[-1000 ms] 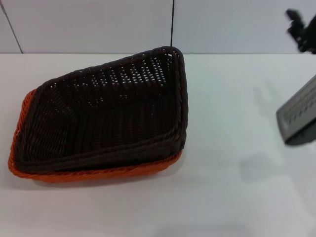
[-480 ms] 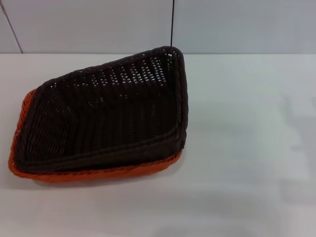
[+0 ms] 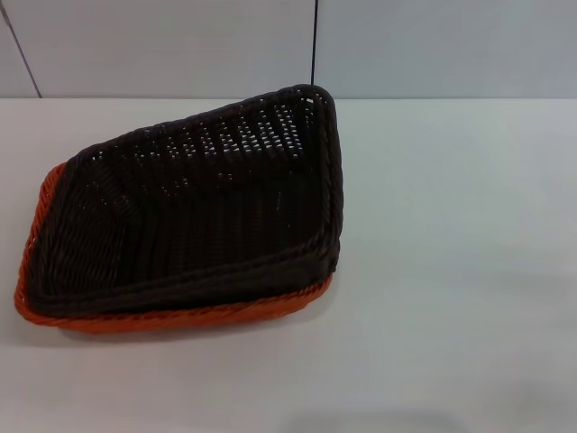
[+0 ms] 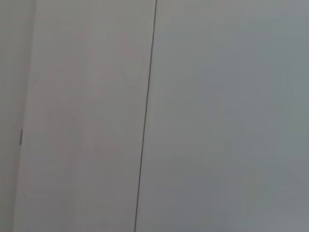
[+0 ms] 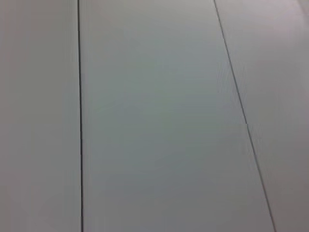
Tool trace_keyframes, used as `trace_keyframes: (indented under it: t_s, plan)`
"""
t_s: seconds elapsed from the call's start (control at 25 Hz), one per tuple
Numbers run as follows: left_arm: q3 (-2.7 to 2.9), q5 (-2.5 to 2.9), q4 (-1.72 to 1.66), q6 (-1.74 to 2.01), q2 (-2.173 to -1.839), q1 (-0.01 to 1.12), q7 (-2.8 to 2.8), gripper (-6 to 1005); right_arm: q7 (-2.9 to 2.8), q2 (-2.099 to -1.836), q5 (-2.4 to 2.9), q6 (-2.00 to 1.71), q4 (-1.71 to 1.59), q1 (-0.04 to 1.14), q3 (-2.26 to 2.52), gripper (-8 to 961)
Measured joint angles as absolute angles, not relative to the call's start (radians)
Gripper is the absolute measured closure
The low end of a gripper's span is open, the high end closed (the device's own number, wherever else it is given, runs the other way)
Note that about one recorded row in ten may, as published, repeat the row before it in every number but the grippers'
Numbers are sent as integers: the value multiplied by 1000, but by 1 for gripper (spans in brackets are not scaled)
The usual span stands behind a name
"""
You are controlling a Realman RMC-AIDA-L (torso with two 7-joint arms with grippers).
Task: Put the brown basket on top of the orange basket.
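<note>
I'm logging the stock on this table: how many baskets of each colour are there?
Brown basket: 1, sitting in the orange one
Orange basket: 1, underneath
Total: 2 baskets

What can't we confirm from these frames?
- Both end effectors: in no view; wrist views show only blank panels with seams.
- orange basket interior: head view, covered by the brown basket; only its near and left rim show.
- Whether the brown basket sits flat: its far right corner rides high; the underside contact is hidden.
</note>
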State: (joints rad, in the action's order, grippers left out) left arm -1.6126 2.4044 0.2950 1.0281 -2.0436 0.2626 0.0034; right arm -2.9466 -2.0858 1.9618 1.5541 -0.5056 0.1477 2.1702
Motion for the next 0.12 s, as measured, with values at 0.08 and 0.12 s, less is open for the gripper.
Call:
trace_keyframes:
  t_s: [0.08,0.12]
  plan:
    - [-1613,2404,295,1028,-2044,263,3,227,-2947,-2086,1961,1556,-504,146,2173,243]
    - [-1613,2404,295,1028,-2044,263,3,227,-2948,-2087,1960,1557,-504,144,2176,243]
